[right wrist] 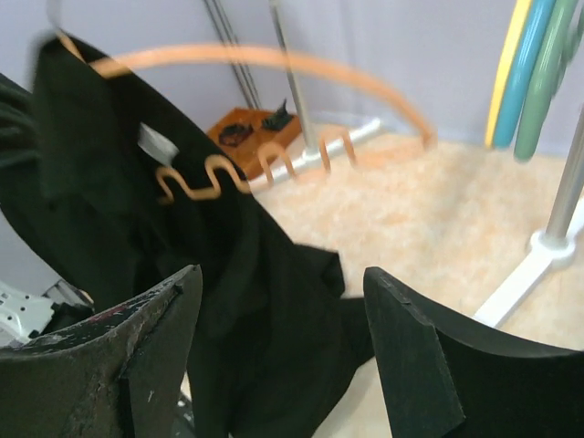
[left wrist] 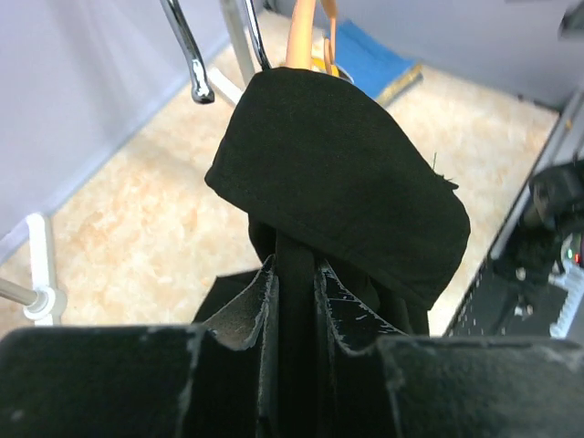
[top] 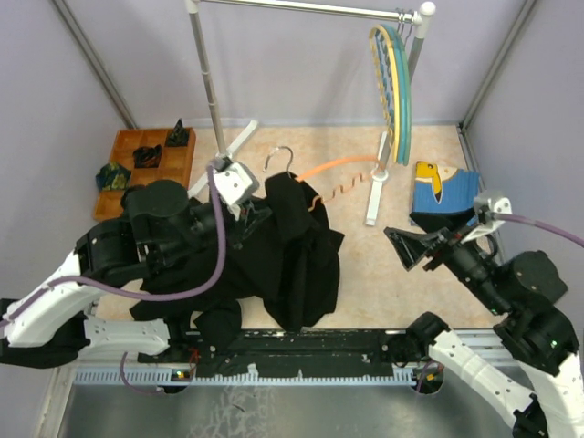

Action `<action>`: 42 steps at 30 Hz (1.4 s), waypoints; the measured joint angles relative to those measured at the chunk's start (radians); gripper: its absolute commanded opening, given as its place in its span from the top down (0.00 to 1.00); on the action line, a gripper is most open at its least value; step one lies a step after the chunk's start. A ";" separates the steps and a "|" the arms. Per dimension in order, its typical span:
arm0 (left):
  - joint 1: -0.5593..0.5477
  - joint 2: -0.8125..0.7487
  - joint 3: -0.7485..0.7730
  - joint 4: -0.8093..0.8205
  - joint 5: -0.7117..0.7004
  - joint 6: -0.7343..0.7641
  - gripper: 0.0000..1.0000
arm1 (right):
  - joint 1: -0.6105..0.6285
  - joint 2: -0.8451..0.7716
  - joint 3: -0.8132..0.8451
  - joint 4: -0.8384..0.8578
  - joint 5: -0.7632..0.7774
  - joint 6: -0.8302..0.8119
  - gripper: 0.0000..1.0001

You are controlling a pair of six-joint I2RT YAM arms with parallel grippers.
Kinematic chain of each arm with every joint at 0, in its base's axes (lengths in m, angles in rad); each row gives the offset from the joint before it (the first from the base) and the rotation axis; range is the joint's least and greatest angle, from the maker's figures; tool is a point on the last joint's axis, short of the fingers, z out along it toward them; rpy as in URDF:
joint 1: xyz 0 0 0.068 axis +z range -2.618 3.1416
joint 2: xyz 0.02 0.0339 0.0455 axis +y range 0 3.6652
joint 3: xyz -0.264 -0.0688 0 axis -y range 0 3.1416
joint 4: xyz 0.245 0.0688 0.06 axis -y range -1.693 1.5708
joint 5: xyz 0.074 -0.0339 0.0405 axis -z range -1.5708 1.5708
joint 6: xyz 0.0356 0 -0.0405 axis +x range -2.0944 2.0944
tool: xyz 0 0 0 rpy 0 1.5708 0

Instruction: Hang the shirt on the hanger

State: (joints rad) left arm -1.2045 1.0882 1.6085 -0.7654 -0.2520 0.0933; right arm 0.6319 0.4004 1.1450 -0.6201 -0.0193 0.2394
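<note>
**Black cloth over one hanger arm, the other arm bare**

Black fabric fills my left side. My left gripper (left wrist: 297, 306) is pinched narrow on a thick fold of the shirt (top: 292, 255), right below the metal hook. Whether the plastic is inside that pinch too, I can't tell. The rest of the shirt hangs down and heaps on the table in front of my bases.

Moving right, the orange hanger (top: 342, 167) has its near arm buried in the cloth, while the far arm and the wavy bar stick out bare over the tabletop.

Further right, my right gripper (right wrist: 283, 347) is spread wide and holds nothing, well apart from the shirt and pointing at it.

My read is that we're about halfway. One shoulder looks seated, and the second shoulder has yet to be pulled over that bare arm.
</note>
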 measured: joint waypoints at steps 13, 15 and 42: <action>0.000 -0.025 -0.011 0.175 -0.130 -0.025 1.00 | 0.000 0.055 -0.295 0.196 0.068 0.524 0.35; 0.000 -0.012 -0.011 0.182 -0.140 -0.024 1.00 | 0.001 0.069 -0.330 0.241 0.060 0.604 0.34; 0.000 0.019 -0.011 0.190 -0.185 -0.017 1.00 | 0.610 0.209 -0.525 0.527 0.703 1.129 0.39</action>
State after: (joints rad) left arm -1.2045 1.1069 1.5978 -0.5751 -0.4374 0.0765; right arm 1.2419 0.6094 0.6205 -0.0933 0.6842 1.3685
